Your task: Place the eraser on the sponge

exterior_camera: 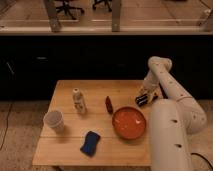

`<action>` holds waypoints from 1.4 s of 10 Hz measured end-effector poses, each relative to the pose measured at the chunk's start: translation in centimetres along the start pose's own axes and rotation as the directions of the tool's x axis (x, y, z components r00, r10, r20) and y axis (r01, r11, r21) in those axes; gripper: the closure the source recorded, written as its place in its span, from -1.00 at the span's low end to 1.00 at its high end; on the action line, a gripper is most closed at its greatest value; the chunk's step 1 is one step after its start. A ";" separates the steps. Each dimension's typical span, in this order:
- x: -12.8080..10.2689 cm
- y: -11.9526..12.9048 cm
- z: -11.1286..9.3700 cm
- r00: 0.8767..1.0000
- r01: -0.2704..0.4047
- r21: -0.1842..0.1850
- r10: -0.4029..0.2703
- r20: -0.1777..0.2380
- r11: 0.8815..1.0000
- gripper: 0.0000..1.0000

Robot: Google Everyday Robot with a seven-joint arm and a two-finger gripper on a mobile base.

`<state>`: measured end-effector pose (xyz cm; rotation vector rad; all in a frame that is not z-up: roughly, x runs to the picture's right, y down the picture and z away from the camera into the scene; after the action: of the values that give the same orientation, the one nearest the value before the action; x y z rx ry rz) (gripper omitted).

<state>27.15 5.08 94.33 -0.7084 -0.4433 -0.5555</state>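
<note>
Eraser (pixel 142 100) at pincer (pixel 145 95), far rt of tbl (pixel 65 146).

You see a light wooden rectangular desk (pixel 65 150) standing on a pale speckled floor (pixel 17 137). Behind the far edge of the desk runs a long dark low wall (pixel 75 60), with a pale ledge (pixel 100 29) along its top. Above the ledge you look into a brighter room, between two grey upright posts (pixel 51 15), where the wheeled bases of two black office chairs (pixel 70 6) stand. Left of the desk's left edge, a thin dark cable (pixel 6 125) lies on the floor. The gripper (pixel 143 98) is at the desk's right edge.
</note>
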 end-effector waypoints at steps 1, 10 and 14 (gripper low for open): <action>-0.1 -0.1 -0.2 1.000 0.003 0.002 -0.003 0.002 1.000 1.00; -3.4 -2.3 -3.6 0.994 0.099 0.033 -0.100 0.034 0.995 1.00; -6.1 -1.6 -4.1 0.986 0.148 0.040 -0.151 0.069 0.988 1.00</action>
<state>22.24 3.14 88.91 -0.6667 -0.5750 -0.6633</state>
